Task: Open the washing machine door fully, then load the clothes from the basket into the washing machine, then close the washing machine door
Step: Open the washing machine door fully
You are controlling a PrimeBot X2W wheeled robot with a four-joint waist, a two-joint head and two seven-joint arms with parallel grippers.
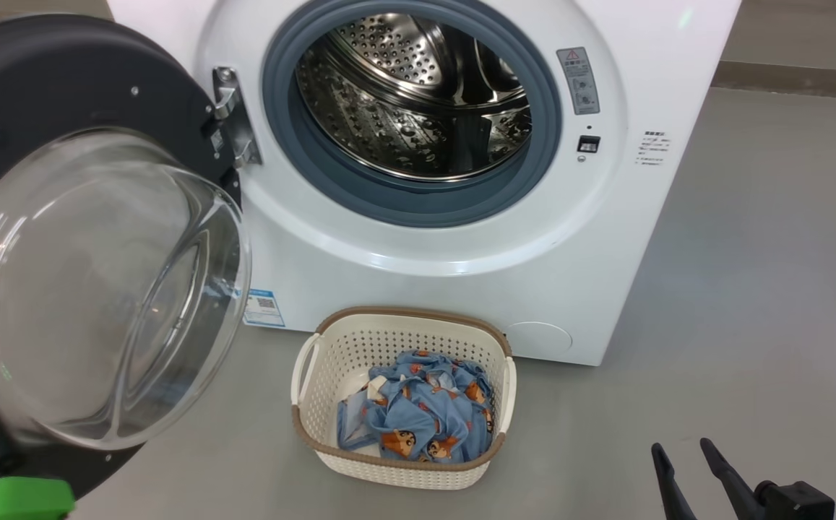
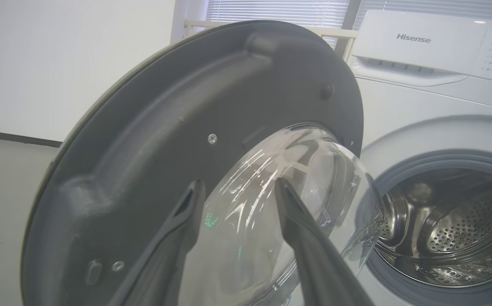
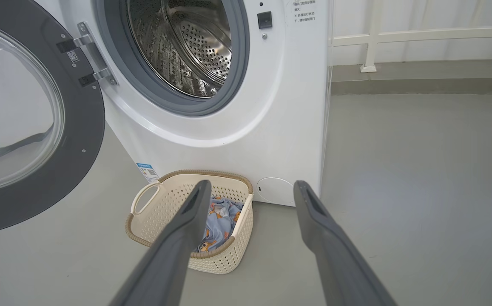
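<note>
The washing machine [image 1: 461, 289] stands with its door [image 1: 63, 79] swung out to the left, the glass bowl [image 1: 100, 289] facing me. The steel drum [image 1: 418, 94] looks empty. On the floor before the machine sits the basket [image 1: 331, 361], holding the blue printed clothes [image 1: 425, 412]. My left gripper [image 2: 238, 183] is open, its fingers close before the door [image 2: 165, 127] and its glass bowl [image 2: 305, 170]; whether they touch is unclear. My right gripper [image 1: 685, 451] is open and empty, low and right of the basket [image 3: 156, 208], apart from it. The clothes [image 3: 222, 216] show between its fingers.
Grey floor [image 1: 750, 289] spreads wide to the right of the machine. A white railing [image 3: 373, 38] stands along the wall behind. A green part [image 1: 13, 498] sits at the lower left corner under the door.
</note>
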